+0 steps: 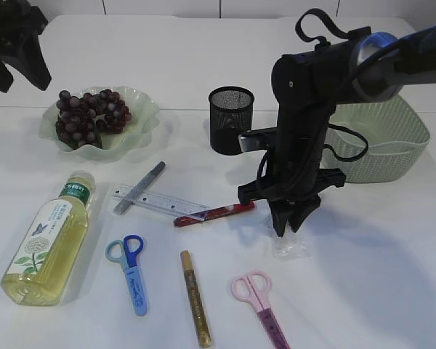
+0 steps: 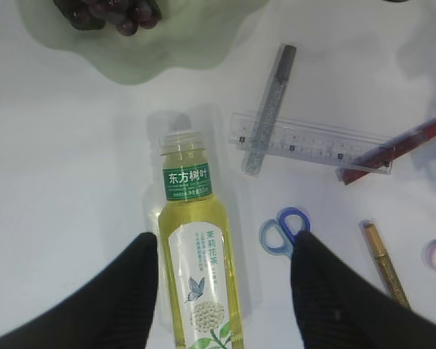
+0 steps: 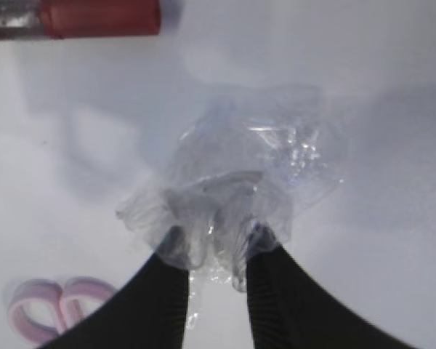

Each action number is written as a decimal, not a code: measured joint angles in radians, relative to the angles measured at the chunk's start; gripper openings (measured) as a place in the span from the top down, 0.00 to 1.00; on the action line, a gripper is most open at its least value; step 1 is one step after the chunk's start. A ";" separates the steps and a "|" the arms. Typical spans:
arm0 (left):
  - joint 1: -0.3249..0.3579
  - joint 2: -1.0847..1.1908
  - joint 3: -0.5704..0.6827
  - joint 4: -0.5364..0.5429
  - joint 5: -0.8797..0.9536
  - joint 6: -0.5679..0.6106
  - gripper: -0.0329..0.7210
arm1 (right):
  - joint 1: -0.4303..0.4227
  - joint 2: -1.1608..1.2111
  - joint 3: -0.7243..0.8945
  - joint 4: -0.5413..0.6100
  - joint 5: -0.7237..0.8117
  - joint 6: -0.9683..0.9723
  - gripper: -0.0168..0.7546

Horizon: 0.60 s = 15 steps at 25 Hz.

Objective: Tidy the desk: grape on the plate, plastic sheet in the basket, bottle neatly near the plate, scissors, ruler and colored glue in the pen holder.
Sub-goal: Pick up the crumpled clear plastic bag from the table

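My right gripper (image 1: 285, 224) (image 3: 216, 243) points down at the table, closing on a crumpled clear plastic sheet (image 1: 291, 246) (image 3: 240, 174) that still touches the table. My left gripper (image 1: 20, 73) (image 2: 225, 251) is open and empty, high above the lying yellow tea bottle (image 1: 47, 240) (image 2: 196, 247). Grapes (image 1: 91, 113) lie on the green plate (image 1: 142, 102). On the table lie a clear ruler (image 1: 160, 202), blue scissors (image 1: 131, 269), pink scissors (image 1: 261, 302), and silver (image 1: 139, 187), red (image 1: 214, 214) and gold (image 1: 195, 298) glue pens.
The black mesh pen holder (image 1: 231, 120) stands at the back centre, just left of my right arm. The green woven basket (image 1: 392, 145) sits at the right, behind that arm.
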 joint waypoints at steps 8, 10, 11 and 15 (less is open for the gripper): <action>0.000 0.000 0.000 -0.019 0.000 0.000 0.39 | 0.000 0.000 -0.002 -0.055 0.002 0.000 0.96; 0.000 0.000 0.000 -0.020 0.000 0.000 0.39 | 0.000 0.000 -0.003 -0.055 0.015 0.000 0.96; 0.000 0.000 0.000 -0.020 0.000 0.000 0.39 | 0.000 0.000 -0.003 -0.055 0.028 0.000 0.96; 0.000 0.000 0.000 -0.020 0.000 0.000 0.40 | 0.000 -0.012 -0.003 -0.048 0.063 0.000 0.96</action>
